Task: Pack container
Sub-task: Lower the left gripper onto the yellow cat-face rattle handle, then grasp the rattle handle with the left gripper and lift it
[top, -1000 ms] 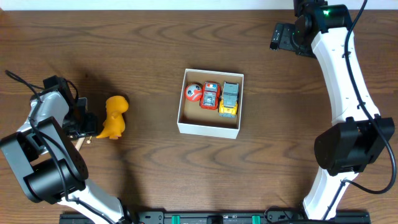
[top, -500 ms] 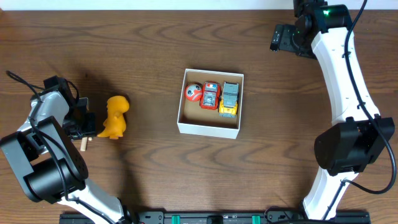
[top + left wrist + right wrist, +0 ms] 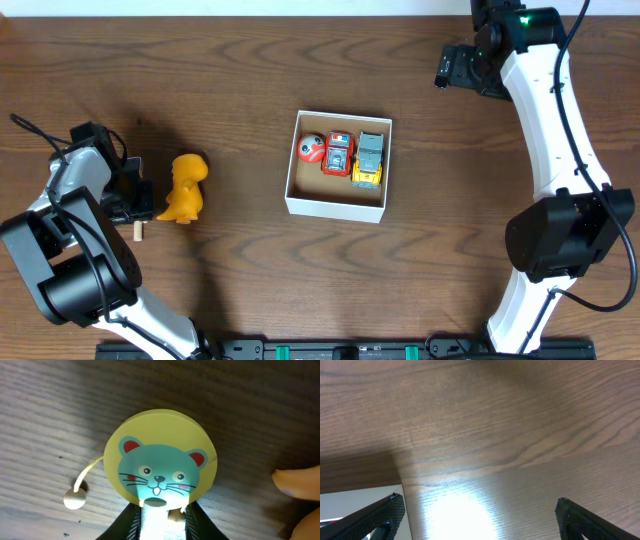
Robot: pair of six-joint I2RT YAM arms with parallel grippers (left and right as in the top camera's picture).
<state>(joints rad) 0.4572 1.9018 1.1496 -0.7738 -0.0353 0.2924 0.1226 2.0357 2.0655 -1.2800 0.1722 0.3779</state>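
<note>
The container (image 3: 335, 208), a white-walled box with a brown inside, stands mid-table and holds a red ball (image 3: 311, 149), a red car (image 3: 338, 153) and a yellow-grey car (image 3: 369, 159). At the far left my left gripper (image 3: 132, 203) lies low on the table beside a yellow dinosaur toy (image 3: 184, 187). In the left wrist view a yellow rattle drum (image 3: 160, 460) with a teal animal face lies flat. Its pale handle sits between the jaws of my left gripper (image 3: 159, 522), which are shut on it. My right gripper (image 3: 450, 62) hangs open and empty at the back right.
A white bead (image 3: 74, 499) on a string lies left of the drum. The dinosaur's orange edge (image 3: 300, 482) shows at the right of the left wrist view. My right gripper (image 3: 477, 510) looks down on bare wood near the table's back edge (image 3: 360, 467).
My left gripper's jaws have narrowed around the drum's handle, and the handle end has shifted slightly. The right arm has hardly moved.
</note>
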